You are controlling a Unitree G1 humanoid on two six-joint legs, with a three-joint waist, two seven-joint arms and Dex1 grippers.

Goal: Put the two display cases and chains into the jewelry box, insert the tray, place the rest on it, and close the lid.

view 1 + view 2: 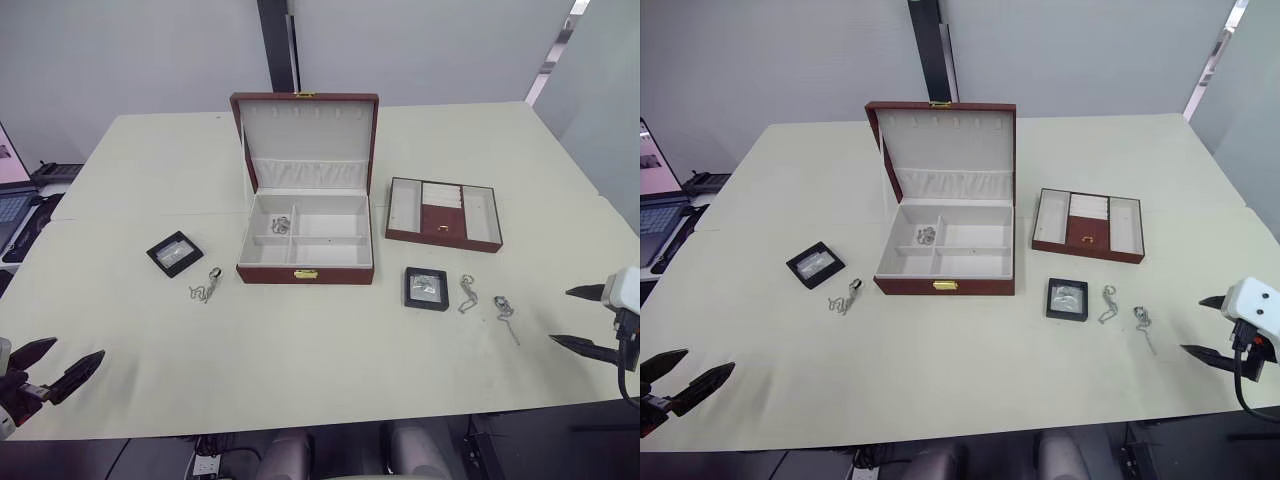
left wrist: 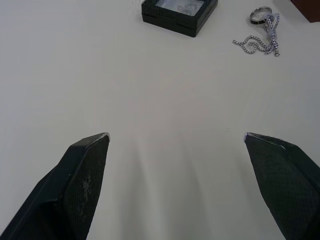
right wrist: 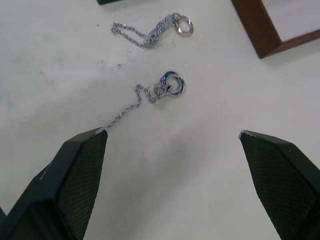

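Presently both grippers' jaws gape wide, empty, above the table [image 1: 330, 350].

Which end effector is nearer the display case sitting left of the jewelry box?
Left. The left end effector sits at the table's near-left corner, diagonally below that display case; the right end effector is across the table, past the jewelry box.

table [image 1: 320, 360]: we see a plain pale cream top
box [image 1: 305, 272]: reddish-brown outside, cream lining, gold clasp
lid [image 1: 306, 140]: reddish-brown rim, cream inside
tray [image 1: 443, 237]: brown walls, cream sections, one brown section
cases [image 1: 175, 253] [image 1: 426, 288]: black frames, pale insides with silver
chains [image 3: 150, 35] [image 3: 165, 89] [image 2: 260, 42]: silver; a blue glint on the one nearer our right gripper [image 3: 172, 137]
fingers [image 2: 82, 170]: black, finely textured pads
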